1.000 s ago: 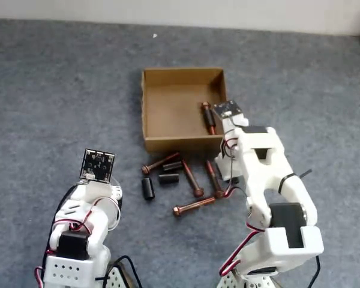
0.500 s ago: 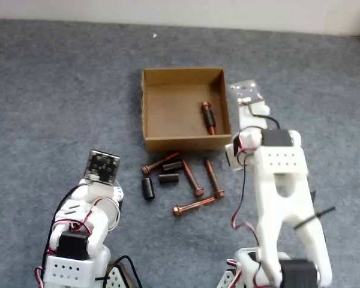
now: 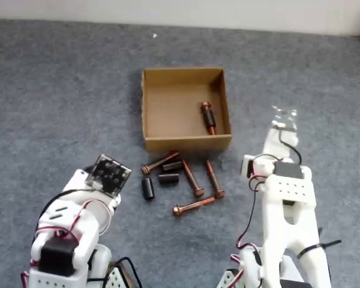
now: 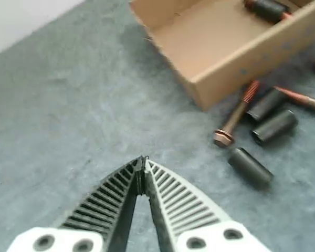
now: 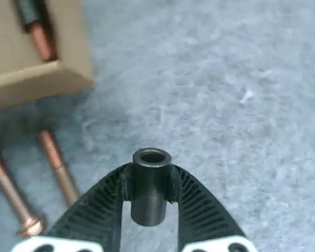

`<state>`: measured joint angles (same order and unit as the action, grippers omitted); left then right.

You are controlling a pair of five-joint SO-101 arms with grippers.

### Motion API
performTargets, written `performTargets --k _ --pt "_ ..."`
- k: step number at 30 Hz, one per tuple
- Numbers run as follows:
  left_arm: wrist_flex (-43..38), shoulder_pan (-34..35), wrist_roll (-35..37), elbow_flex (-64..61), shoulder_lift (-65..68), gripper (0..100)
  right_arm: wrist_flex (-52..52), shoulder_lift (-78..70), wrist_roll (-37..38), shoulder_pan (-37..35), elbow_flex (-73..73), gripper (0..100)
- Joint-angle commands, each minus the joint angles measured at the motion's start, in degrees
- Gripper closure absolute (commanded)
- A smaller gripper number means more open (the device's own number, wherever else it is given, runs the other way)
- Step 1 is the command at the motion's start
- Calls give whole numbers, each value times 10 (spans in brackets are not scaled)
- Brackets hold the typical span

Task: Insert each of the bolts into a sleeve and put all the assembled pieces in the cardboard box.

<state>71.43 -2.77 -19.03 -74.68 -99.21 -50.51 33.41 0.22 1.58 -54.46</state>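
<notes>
Right claw (image 5: pixel 149 179) pinched a black sleeve (image 5: pixel 148 194) near the cardboard box (image 3: pixel 186 143). Left claw (image 4: pixel 143 165) was pressed together. Loose bolts (image 3: pixel 191 178) lay along the box's front wall; inside, seemingly one assembled piece (image 3: pixel 208 117).

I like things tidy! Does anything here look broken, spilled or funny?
Nothing stands out. One assembled piece lies in the cardboard box, loose bolts and sleeves lie on the carpet beside it, and the right end effector holds a sleeve.

Grey carpet (image 3: pixel 60 90) covers the surface, meeting a pale wall (image 3: pixel 168 9) along the far edge.
</notes>
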Motion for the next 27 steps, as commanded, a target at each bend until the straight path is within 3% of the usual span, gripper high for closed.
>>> performTargets --k 1,4,9,15,27 --pt "1 -62 -14 76 124 958 36 23 -23 46 6 992" --pt "1 -106 -69 128 221 950 37 20 -21 66 6 992" --pt "-14 -165 -157 182 359 855 37 24 -21 102 7 992" --pt "-91 -220 -216 243 511 851 38 24 -22 116 7 992" --pt "-149 -285 -349 380 809 851 43 24 -22 161 22 992"
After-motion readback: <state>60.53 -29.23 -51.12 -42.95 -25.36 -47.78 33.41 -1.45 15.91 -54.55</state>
